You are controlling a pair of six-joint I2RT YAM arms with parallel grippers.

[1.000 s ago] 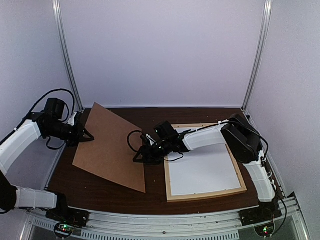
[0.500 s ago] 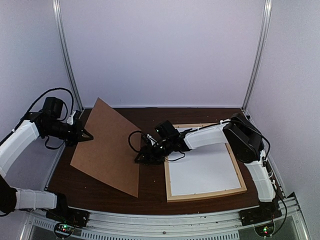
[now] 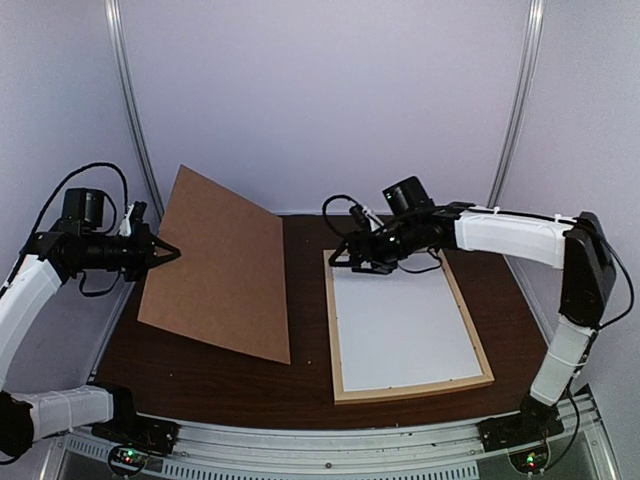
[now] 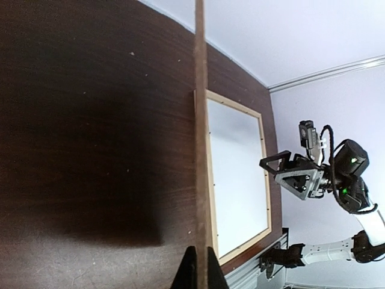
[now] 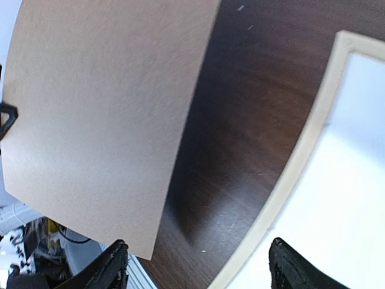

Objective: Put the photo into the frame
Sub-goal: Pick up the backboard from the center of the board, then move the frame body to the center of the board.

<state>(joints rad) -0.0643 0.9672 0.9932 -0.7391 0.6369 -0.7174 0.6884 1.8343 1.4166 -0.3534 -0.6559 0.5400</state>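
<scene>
Frame [image 3: 482,350] lies flat on the table [image 3: 310,385], right of centre in the top view, with its long axis running from upper to lower picture and leaning slightly. It is filled by the photo [image 3: 400,325], if the plain white sheet inside the rails is the print's back; no printed side shows, so this is a judgement. Right gripper [image 3: 350,260] hangs over the frame's upper left corner with its jaws apart and nothing between them. In its wrist view the left rail and bare table pass under the gap. Left gripper [image 3: 165,255], at centre left, is clamped on the left edge of the brown backing board [image 3: 215,265]. The board stands steeply tilted, edge-on in the left wrist view, its lower right corner near the frame's left rail but apart from it. The right arm is nearer the frame. The board lies left of the frame, so the next move likely carries it rightward and lays it down along the frame's long axis.
</scene>
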